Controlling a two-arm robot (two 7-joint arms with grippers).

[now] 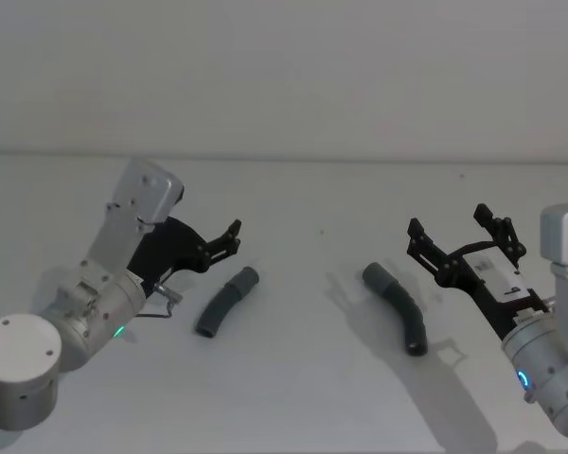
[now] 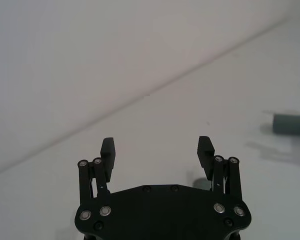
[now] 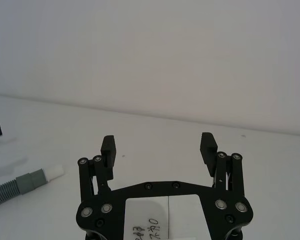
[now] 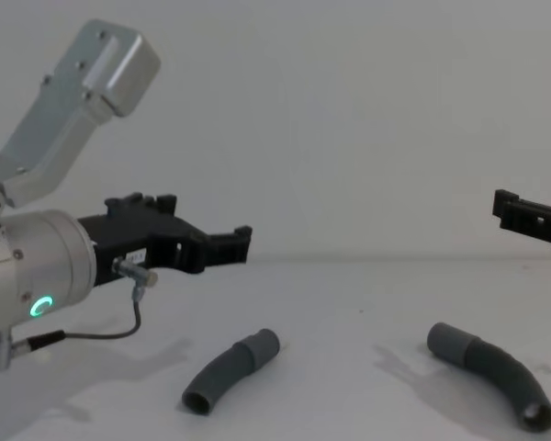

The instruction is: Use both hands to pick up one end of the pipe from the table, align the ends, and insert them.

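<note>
L pincer [image 1: 235, 238] gaped empty near left pipe piece [image 1: 225, 303]; R pincer [image 1: 452, 225] likewise by right pipe piece [image 1: 398, 305] on desk [image 1: 303, 397], prob. staged to grab

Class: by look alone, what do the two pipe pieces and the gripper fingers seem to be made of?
Left pipe piece and right pipe piece: probably flexible plastic or rubber, matte dark grey, curved, with smoother cuffs. Fingers of left gripper and right gripper: likely hard black plastic, matte, with shiny metal pivot pins.

Head high, chest low, shared table [image 1: 293, 378]
</note>
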